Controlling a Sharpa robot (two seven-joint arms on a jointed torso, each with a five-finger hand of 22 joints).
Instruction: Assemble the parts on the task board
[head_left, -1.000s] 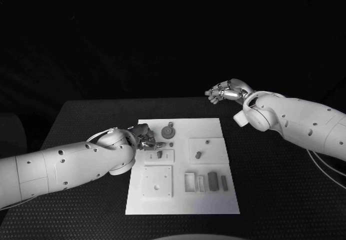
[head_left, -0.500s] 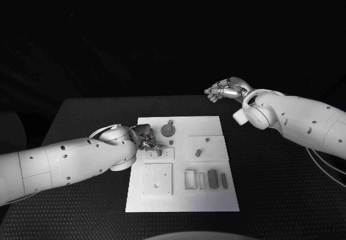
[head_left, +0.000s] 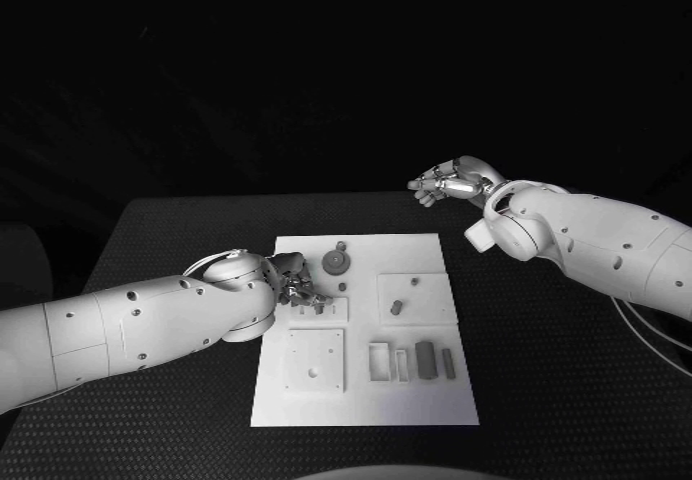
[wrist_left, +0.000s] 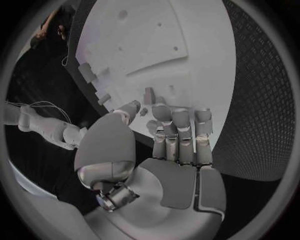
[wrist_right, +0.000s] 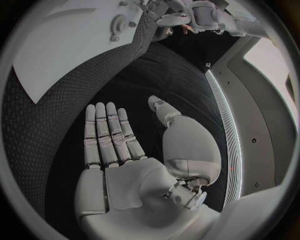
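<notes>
Left hand (head_left: 296, 284) curls its fingers over a small grey peg (wrist_left: 149, 95) at your white task board's (head_left: 433, 400) left edge; whether it grips it, you cannot tell. Right hand (wrist_right: 125, 150), fingers half open and holding nothing, hovers far right, and grey loose parts (head_left: 426, 361) suggest much remains.

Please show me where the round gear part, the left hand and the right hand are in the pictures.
round gear part (head_left: 335, 263): head view, on its disc face.
left hand (head_left: 296, 281): head view, on its fingers over the task board.
right hand (wrist_right: 122, 150): right wrist view, on its palm.
</notes>
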